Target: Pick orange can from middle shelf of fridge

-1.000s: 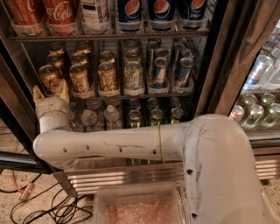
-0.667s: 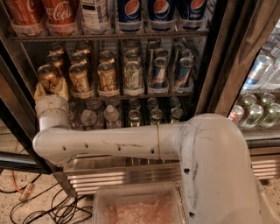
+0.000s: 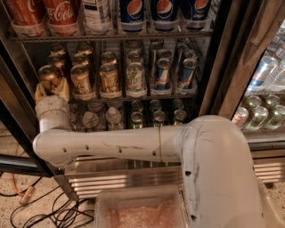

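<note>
The fridge [image 3: 222, 58] stands open in front of me. Its middle shelf [image 3: 133, 95] holds rows of golden-orange, pale and blue cans. My gripper [image 3: 51, 89] is at the shelf's left end, at the end of the white arm [image 3: 116, 144]. Its tan fingers [image 3: 41, 92] sit on both sides of the front-left orange can [image 3: 49, 75] and are shut on it. The can stands upright, a little left of its row. More orange cans [image 3: 83, 80] stand beside it to the right.
Large cola bottles [image 3: 62, 13] fill the rack above. Water bottles and green cans [image 3: 136, 118] fill the rack below. A black door frame [image 3: 18, 111] stands close to the gripper's left. A second cooler with bottles [image 3: 262, 111] is at right. Cables [image 3: 49, 209] lie on the floor.
The gripper has closed in on the front-left orange can, and can and gripper have shifted slightly up and to the left. The other cans have not moved.
</note>
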Motion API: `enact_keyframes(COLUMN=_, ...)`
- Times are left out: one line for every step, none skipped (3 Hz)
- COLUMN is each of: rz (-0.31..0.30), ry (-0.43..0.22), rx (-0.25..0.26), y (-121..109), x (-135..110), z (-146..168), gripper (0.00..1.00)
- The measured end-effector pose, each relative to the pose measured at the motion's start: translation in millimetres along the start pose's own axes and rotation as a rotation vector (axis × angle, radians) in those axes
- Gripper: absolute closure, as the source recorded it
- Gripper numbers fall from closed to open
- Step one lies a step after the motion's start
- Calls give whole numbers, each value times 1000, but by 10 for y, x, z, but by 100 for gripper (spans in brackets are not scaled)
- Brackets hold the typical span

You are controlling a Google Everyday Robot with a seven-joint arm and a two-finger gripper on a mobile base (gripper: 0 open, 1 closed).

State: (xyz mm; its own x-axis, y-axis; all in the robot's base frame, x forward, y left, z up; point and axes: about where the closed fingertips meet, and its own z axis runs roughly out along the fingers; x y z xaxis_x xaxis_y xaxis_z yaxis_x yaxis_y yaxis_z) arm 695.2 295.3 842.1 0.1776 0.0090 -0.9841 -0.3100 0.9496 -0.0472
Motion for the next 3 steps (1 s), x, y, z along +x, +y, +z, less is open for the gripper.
enact_keyframes(rz=0, ry=0, rx=0, y=0, x=-2, z=0, gripper=100)
enact_keyframes(rz=-5, ry=-12, rx=-3, y=13, x=-45, z=-7, gripper=100)
enact_keyframes(rz=-6, ry=-53, rx=-7, y=23, x=-187, z=-15, gripper=100)
